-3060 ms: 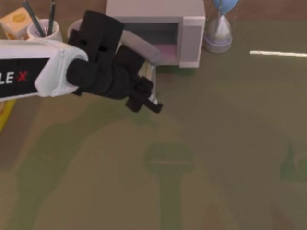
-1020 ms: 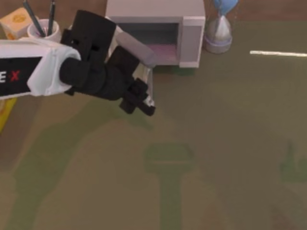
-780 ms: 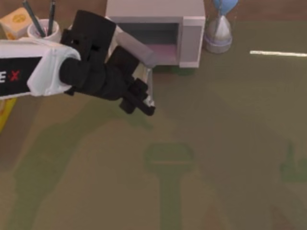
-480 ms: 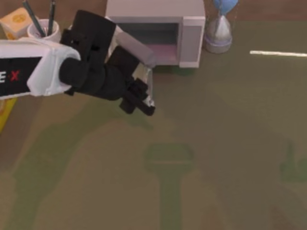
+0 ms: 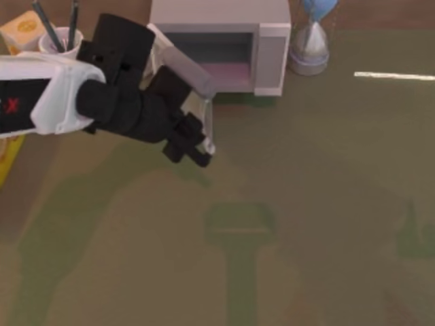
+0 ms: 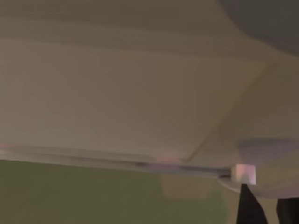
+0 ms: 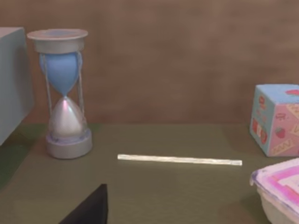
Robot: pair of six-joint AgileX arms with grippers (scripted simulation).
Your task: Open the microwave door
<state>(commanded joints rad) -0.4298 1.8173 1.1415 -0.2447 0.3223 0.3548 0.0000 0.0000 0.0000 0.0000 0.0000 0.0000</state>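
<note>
**Left gripper at the handle edge of a swung-out microwave door**

At the far side of the table, in the middle, the microwave (image 5: 221, 41) stands with its grey control panel (image 5: 270, 60) on the right and its cavity exposed. The microwave door (image 5: 192, 71) is swung well out toward the table's near side, hinged at the microwave's left, its free edge pointing down-right in the top view. The left gripper (image 5: 197, 146) sits at that free edge, its dark fingers (image 5: 185, 151) pinched around the slim handle there, with the white arm reaching in from the left. The left wrist view is filled by the pale door panel (image 6: 117, 93) close up, with two dark fingertips (image 6: 250, 207) at the corner. The right gripper (image 7: 88, 210) shows only as a dark corner in its own wrist view; whether its fingers are spread, I cannot tell. An hourglass (image 5: 311, 37) stands just right of the microwave, a thin white stick (image 5: 394, 76) lies farther right, and a cup of pens (image 5: 61, 37) stands on the left.
</note>
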